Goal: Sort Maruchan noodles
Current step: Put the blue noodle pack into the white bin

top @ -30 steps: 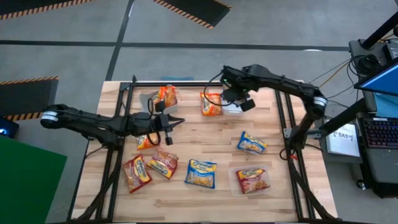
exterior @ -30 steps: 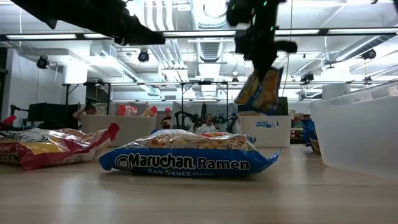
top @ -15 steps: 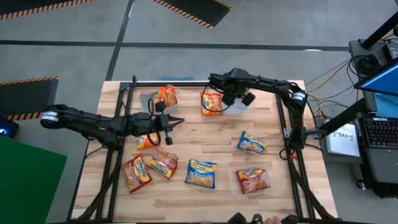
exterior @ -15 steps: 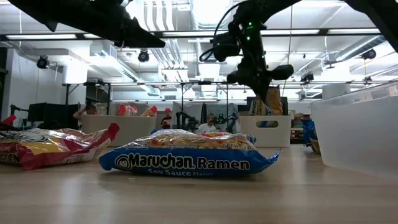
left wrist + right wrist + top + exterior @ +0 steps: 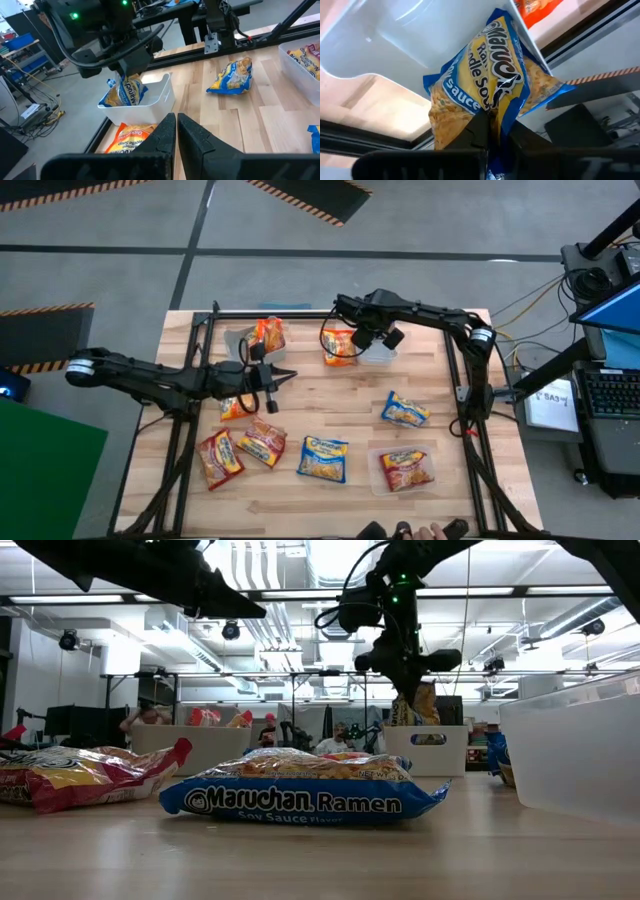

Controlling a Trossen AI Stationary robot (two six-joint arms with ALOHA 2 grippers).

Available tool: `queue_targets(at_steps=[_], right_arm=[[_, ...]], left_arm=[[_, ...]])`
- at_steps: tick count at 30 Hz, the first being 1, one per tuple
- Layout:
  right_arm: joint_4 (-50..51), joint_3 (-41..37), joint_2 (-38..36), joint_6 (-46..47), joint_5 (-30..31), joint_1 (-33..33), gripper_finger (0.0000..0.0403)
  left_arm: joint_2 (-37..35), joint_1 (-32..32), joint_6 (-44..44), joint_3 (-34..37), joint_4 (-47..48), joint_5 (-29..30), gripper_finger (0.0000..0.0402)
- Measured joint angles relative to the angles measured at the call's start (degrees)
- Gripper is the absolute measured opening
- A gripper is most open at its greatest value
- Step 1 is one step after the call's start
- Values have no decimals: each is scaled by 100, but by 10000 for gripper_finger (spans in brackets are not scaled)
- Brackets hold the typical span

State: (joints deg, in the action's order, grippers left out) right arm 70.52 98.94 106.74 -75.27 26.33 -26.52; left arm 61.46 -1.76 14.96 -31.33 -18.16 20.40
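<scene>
wooden table [image 5: 350, 410] holds scattered packets; right gripper [image 5: 487, 122] pinches 1 blue-and-yellow packet [image 5: 490, 85] by its corner over the white bin [image 5: 157, 92]. thin grip risks dropping it outside. left gripper [image 5: 176, 131], fingers together, waits mid-table.

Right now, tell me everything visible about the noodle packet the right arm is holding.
The packet is a crinkly blue-and-yellow plastic Maruchan soy sauce ramen pack, looking full and sealed. It hangs tilted from one edge, pinched in the shut jaws of the right gripper. It sits partly inside a white bin near the table's far edge, over the bin's rim; whether it touches the bin's floor cannot be told. An orange packet lies beside the bin.
</scene>
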Motion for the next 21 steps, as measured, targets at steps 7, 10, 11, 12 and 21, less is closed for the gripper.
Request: queue_targets(at_steps=[7, 10, 11, 12, 21], right_arm=[[-31, -112, 2, 139, -5, -13, 12], [-57, -191, 3, 369, -278, -29, 13], [-65, -208, 8, 372, -380, -40, 13], [-80, -218, 11, 373, -405, -47, 13], [-199, -231, 11, 1114, -358, -176, 35]], left_arm=[[12, 0, -2, 0, -5, 0, 0], [12, 0, -2, 0, -6, 0, 0], [16, 0, -4, 0, -4, 0, 0], [18, 0, -4, 0, -3, 0, 0], [19, 0, -45, 0, -3, 0, 0]])
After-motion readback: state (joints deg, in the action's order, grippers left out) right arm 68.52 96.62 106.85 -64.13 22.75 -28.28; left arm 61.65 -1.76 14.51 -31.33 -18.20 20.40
